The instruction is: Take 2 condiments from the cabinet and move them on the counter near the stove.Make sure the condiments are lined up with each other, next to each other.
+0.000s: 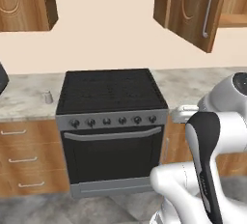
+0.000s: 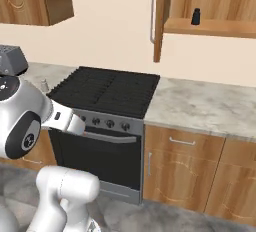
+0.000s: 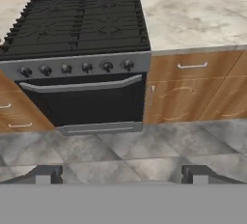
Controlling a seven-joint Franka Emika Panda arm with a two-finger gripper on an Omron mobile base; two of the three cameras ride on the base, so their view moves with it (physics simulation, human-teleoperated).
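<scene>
One grey shaker (image 1: 48, 96) on the counter (image 1: 24, 97), one black shaker (image 2: 196, 16) shelved — end effector (image 3: 123, 174) spread apart.

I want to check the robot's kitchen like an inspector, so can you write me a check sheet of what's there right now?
Surface: marbled counter runs on both sides of the stove.
Job's things: black shaker stands on the shelf of the open cabinet; grey shaker stands on the counter left of the stove.
Clutter: toaster sits at the far left of the counter.
Grippers: gripper is open, holds nothing, and points down at the stove from above counter height.
Cables: nothing seen.
Surroundings: wooden drawers sit below the counter; grey tiled floor.
</scene>
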